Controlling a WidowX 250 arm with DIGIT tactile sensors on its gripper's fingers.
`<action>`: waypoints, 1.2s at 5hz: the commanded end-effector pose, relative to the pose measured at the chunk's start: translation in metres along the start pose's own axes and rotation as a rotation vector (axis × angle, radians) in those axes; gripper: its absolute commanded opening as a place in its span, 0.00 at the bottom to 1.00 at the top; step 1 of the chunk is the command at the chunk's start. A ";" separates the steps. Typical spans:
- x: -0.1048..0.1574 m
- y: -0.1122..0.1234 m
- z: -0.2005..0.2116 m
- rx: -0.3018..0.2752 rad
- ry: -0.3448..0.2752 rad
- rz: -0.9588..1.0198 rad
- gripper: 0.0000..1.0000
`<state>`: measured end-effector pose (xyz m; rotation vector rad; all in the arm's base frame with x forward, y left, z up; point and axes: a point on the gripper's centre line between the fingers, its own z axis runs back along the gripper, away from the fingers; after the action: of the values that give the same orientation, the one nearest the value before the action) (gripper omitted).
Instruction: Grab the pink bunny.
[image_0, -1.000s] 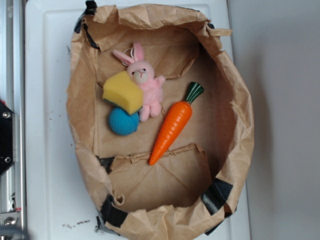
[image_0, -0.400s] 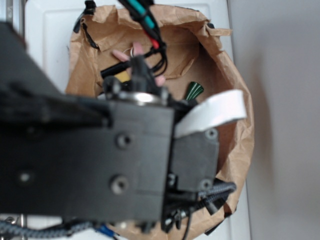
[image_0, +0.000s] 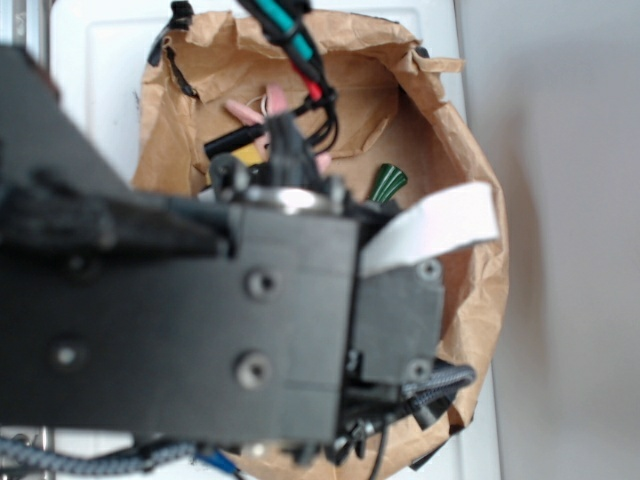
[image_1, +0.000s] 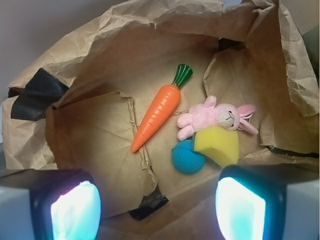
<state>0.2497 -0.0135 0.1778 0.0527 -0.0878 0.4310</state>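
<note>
Since a second ago, the arm is covering the bag; spread claw (image_1: 157, 207) is hovering, fluffy pale-pink plush bunny (image_1: 210, 117) ahead-right, ungrasped.

No readable text, label or number appears on anything.

The pink bunny (image_1: 212, 117) lies crowded: a yellow sponge (image_1: 217, 145) overlaps its lower side and a blue ball (image_1: 187, 158) sits just beside it. The orange carrot (image_1: 157, 114) lies slightly apart, with bare bag floor between. The crumpled paper bag (image_1: 120, 60) walls ring everything; the top is open.
</note>
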 end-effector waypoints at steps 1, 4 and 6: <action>0.018 0.018 -0.023 -0.031 -0.072 0.136 1.00; 0.050 0.046 -0.074 0.098 -0.058 0.504 1.00; 0.050 0.046 -0.074 0.098 -0.058 0.504 1.00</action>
<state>0.2805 0.0394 0.0935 0.1606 -0.0809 0.9142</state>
